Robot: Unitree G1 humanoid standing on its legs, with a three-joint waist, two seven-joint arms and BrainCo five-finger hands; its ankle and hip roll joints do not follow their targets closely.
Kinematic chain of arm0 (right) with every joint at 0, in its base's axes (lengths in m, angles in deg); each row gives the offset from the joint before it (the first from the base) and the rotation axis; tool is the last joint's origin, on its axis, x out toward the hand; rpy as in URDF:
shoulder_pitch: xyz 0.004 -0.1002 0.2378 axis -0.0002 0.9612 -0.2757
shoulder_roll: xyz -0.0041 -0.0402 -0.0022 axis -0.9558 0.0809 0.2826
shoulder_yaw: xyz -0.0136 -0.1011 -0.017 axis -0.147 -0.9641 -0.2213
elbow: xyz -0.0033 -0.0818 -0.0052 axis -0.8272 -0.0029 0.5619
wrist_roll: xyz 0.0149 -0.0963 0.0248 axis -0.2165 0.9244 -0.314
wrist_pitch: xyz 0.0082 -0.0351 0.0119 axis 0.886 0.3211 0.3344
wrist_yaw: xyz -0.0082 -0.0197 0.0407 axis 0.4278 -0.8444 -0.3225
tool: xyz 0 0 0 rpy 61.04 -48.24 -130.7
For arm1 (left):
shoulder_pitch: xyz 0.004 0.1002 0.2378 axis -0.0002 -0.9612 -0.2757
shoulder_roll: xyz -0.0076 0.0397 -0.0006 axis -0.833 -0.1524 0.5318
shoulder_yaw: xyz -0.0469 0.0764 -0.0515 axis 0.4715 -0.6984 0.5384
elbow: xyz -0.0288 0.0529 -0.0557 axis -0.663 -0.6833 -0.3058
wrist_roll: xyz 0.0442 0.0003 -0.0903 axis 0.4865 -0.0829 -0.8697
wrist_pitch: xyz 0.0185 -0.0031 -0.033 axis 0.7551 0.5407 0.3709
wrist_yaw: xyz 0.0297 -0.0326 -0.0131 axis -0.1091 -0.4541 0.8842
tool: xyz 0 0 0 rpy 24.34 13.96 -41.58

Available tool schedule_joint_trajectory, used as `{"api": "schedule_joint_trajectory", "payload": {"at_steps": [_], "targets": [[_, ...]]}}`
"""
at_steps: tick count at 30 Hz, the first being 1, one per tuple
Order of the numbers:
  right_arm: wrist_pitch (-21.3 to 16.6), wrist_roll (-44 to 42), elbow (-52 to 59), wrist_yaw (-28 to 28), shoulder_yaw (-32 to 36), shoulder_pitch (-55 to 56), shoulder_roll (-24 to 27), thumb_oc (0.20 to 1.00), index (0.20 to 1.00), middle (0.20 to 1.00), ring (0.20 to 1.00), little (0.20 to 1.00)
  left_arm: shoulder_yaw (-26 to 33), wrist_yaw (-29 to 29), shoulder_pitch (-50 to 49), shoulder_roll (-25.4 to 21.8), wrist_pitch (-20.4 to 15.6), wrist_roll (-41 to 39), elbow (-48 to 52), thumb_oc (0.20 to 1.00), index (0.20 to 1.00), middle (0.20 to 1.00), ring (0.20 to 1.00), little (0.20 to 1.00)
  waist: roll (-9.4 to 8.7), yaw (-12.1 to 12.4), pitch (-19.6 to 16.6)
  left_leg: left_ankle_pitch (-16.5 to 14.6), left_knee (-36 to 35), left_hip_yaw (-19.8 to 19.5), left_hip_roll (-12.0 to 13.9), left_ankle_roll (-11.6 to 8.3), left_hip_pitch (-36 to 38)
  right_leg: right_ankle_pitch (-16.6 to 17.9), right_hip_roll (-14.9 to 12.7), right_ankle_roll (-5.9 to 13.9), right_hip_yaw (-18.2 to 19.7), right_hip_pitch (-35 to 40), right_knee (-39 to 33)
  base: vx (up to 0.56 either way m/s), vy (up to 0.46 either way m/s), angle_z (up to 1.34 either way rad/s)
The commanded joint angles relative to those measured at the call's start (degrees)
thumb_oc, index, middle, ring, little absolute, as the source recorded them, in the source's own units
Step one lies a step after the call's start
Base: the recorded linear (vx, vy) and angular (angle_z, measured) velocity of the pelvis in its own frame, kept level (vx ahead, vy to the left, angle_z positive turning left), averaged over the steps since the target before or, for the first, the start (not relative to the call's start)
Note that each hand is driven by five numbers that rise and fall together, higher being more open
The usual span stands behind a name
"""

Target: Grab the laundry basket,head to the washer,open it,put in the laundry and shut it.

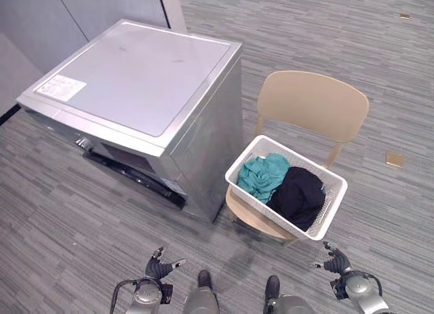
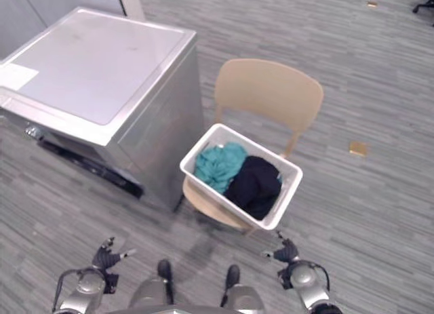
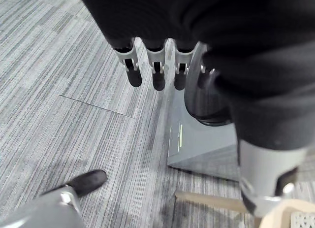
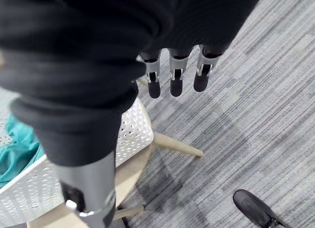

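Left eye view: white laundry basket (image 1: 331, 209) sits on the seat of a tan chair (image 1: 313, 104), just beside the right side of the silver washer (image 1: 135, 83). Inside the basket, a teal garment (image 1: 263, 175) on the washer side and a black garment (image 1: 298, 195) next to it, touching. Washer lid is flat and closed, white label (image 1: 60, 87) on its far left corner; front panel faces left, dark round door on it. Floor is grey striped carpet (image 1: 61, 219), with a small tan floor plate (image 1: 394, 159) right of the chair. Left hand (image 1: 160, 266) hangs low at bottom left over the carpet, right hand (image 1: 335, 262) low at bottom right, just below the basket corner, not touching it. Both wrist views show the fingers (image 3: 157, 70) straight and relaxed, spread, holding nothing; right wrist view has the basket wall and chair leg beside the hand's fingers (image 4: 176, 73)
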Motion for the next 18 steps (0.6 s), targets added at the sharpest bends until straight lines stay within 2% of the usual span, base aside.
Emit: {"api": "schedule_joint_trajectory", "payload": {"at_steps": [1,3,4,5,7,8,9,10,11,12,13,14,15,18], "targets": [[-0.9,-2.7,0.7,1.1,1.6,1.0,-0.6,1.000,1.000,1.000,1.000,1.000,0.1,1.9,-0.5,-1.6,-2.1,-1.8,3.6,1.000,1.000,1.000,1.000,1.000,-0.01,-0.5,-1.5,0.8,-1.6,1.2,0.7,1.19,-1.2,-6.5,-4.2,6.65,4.7,-2.1,2.7,0.13,0.428,0.61],[-0.7,-2.7,0.6,1.0,2.1,1.0,-1.0,1.000,1.000,1.000,1.000,1.000,-0.7,1.3,-0.2,-1.6,-2.3,-1.5,4.4,1.000,1.000,1.000,1.000,1.000,0.27,-0.5,-1.9,0.2,-2.3,-0.1,0.3,0.75,-2.0,-6.4,-5.9,7.67,4.1,-1.3,2.9,0.17,0.506,0.82],[-0.6,-2.6,0.0,1.1,2.4,0.7,-1.6,1.000,1.000,1.000,1.000,1.000,-1.2,1.0,-0.1,-1.7,-2.4,-1.1,4.5,1.000,1.000,1.000,1.000,1.000,-0.04,-0.3,-2.3,-1.6,-2.6,-1.1,-1.7,0.96,-2.6,-5.0,-8.1,8.87,4.1,-1.6,2.9,0.10,0.686,0.53],[-0.4,-2.9,-0.4,1.5,2.1,-0.6,-2.5,1.000,1.000,1.000,1.000,1.000,-1.6,1.3,1.3,-2.4,-2.4,-0.8,4.6,1.000,1.000,1.000,1.000,1.000,-1.02,-0.1,-1.2,-3.8,-0.8,-1.4,-4.5,2.13,-4.2,-1.6,-10.7,9.40,5.4,-4.7,4.9,0.04,0.574,0.29],[-0.3,-2.9,-0.1,1.5,1.2,-1.4,-3.2,1.000,1.000,1.000,1.000,1.000,-1.6,1.3,1.8,-2.9,-2.5,-0.7,4.5,1.000,1.000,1.000,1.000,1.000,-1.17,0.3,-0.7,-4.3,-0.8,-0.8,-5.2,2.75,-4.4,-0.7,-10.9,9.21,6.2,-6.6,5.9,-0.05,0.367,0.26],[-0.4,-2.6,0.8,1.3,0.0,-1.7,-3.7,1.000,1.000,1.000,1.000,1.000,-1.1,1.2,1.5,-3.8,-2.4,-0.5,5.3,1.000,1.000,1.000,1.000,1.000,-0.87,0.6,-0.4,-4.4,-1.5,-0.1,-6.1,4.13,-4.3,-2.1,-9.1,8.36,8.3,-9.4,9.9,-0.05,0.337,0.10],[-0.4,-2.6,0.8,1.3,0.0,-1.7,-3.7,1.000,1.000,1.000,1.000,1.000,-1.1,1.2,1.5,-3.8,-2.4,-0.5,5.3,1.000,1.000,1.000,1.000,1.000,-0.87,0.7,-0.4,-4.4,-1.5,-0.1,-6.1,4.13,-4.3,-2.1,-9.1,8.36,8.3,-9.4,9.9,0.04,0.426,-0.25],[-0.6,-2.0,2.5,0.8,-1.4,-1.8,-3.6,1.000,1.000,1.000,1.000,1.000,-1.1,0.9,0.8,-4.1,-2.2,-0.3,6.4,1.000,1.000,1.000,1.000,1.000,-0.37,0.4,-0.5,-4.3,-3.9,-0.5,-8.2,5.48,-2.4,-5.0,-3.6,7.14,12.1,-10.2,13.9,0.07,0.228,-0.39],[-0.6,-2.0,2.5,0.8,-1.4,-1.8,-3.6,1.000,1.000,1.000,1.000,1.000,-1.0,0.9,0.8,-4.1,-2.2,-0.3,6.4,1.000,1.000,1.000,1.000,1.000,-0.36,0.4,-0.7,-4.2,-4.0,-0.5,-8.2,5.48,-2.6,-4.9,-3.6,7.12,12.2,-10.4,13.9,0.13,0.379,-0.28],[-0.7,-1.4,3.7,0.4,-3.2,-2.6,-3.3,1.000,1.000,1.000,1.000,1.000,-1.0,0.5,0.5,-3.9,-2.1,-0.3,6.8,1.000,1.000,1.000,1.000,1.000,-0.04,0.7,-0.6,-3.9,-5.8,-0.7,-10.0,6.29,-0.7,-7.4,1.0,6.61,12.6,-10.5,15.2,0.09,0.206,0.22],[-0.9,-1.0,5.3,0.2,-4.6,-3.3,-3.2,1.000,1.000,1.000,1.000,1.000,-1.3,0.5,0.5,-3.8,-2.0,-0.2,7.1,1.000,1.000,1.000,1.000,1.000,0.07,1.0,-0.5,-3.7,-6.9,-0.8,-11.0,6.49,0.2,-8.3,3.2,6.05,12.4,-11.2,15.5,0.12,0.232,0.35],[-0.9,-0.8,6.7,0.0,-5.6,-4.0,-3.2,1.000,1.000,1.000,1.000,1.000,-1.3,0.5,0.6,-3.7,-2.0,-0.4,7.1,1.000,1.000,1.000,1.000,1.000,0.00,1.2,-0.4,-3.6,-7.4,-1.1,-11.8,6.57,0.8,-8.6,4.5,5.98,12.2,-11.3,14.4,0.13,0.101,0.21],[-1.1,-0.3,9.7,-0.8,-7.8,-4.8,-2.9,1.000,1.000,1.000,1.000,1.000,-1.1,0.8,0.3,-3.8,-2.2,0.0,7.1,1.000,1.000,1.000,1.000,1.000,-0.20,1.7,0.1,-3.8,-7.4,-2.3,-13.6,6.79,1.6,-8.9,6.0,5.07,12.9,-10.0,11.3,0.10,0.046,0.09],[-1.3,-0.2,10.9,-1.0,-8.7,-5.5,-2.8,1.000,1.000,1.000,1.000,1.000,-1.0,0.9,0.4,-3.4,-2.4,0.1,7.3,1.000,1.000,1.000,1.000,1.000,-0.17,1.8,-0.1,-3.6,-6.9,-3.4,-14.4,6.77,1.0,-8.3,5.9,5.02,13.5,-9.9,10.0,0.07,0.007,0.58]]}}
